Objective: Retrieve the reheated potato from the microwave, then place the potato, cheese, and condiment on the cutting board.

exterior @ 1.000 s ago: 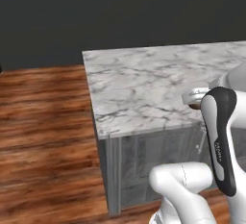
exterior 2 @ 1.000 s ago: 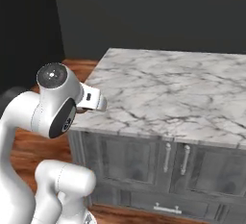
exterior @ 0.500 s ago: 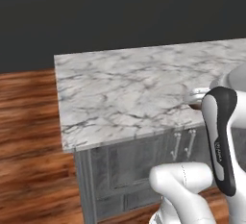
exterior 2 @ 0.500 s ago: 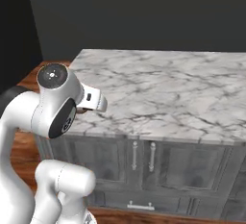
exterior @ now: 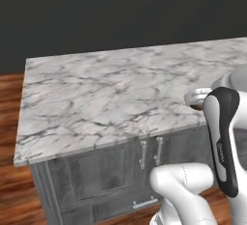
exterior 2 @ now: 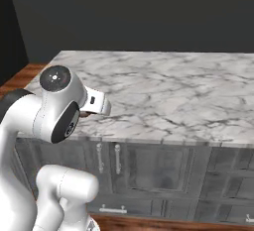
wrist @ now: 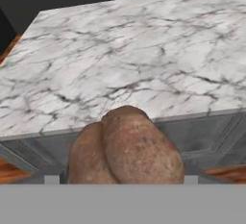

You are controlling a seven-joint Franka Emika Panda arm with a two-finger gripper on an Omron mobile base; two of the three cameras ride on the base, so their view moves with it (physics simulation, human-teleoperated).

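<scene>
Gripping the potato (wrist: pixel 126 146), the gripper (wrist: pixel 122 182) has its jaws spread wide around the brown tuber, which sits between them right in front of the hand camera and hides the fingertips themselves. In that hand view the potato rises from the bottom edge as a lumpy, russet-skinned mass with a crease running up its left part; its long axis runs roughly along the gripper's own line of sight, the rounded far end pointing ahead toward the marble counter (wrist: pixel 144 59). How much of the potato lies behind the visible end cannot be told.

Only the hand view gives more than a sliver of the potato. From the left base view, the arm's upper link and dark-trimmed forearm stand at the right, and the hand is mostly hidden behind them; a pale grey flange pokes out at the counter edge. From the right base view, the big round joint blocks the hand, with a white wrist piece sticking out to the right above the counter edge.

Ahead of the gripper and slightly below it spreads the marble counter (exterior: pixel 111 93), white with grey veining, its near edge crossing just beyond the potato. Beneath the gripper's level, the right base view shows grey cabinet doors (exterior 2: pixel 149 168) with vertical bar handles, and wooden floor (exterior: pixel 9 190) lies off to the left.
</scene>
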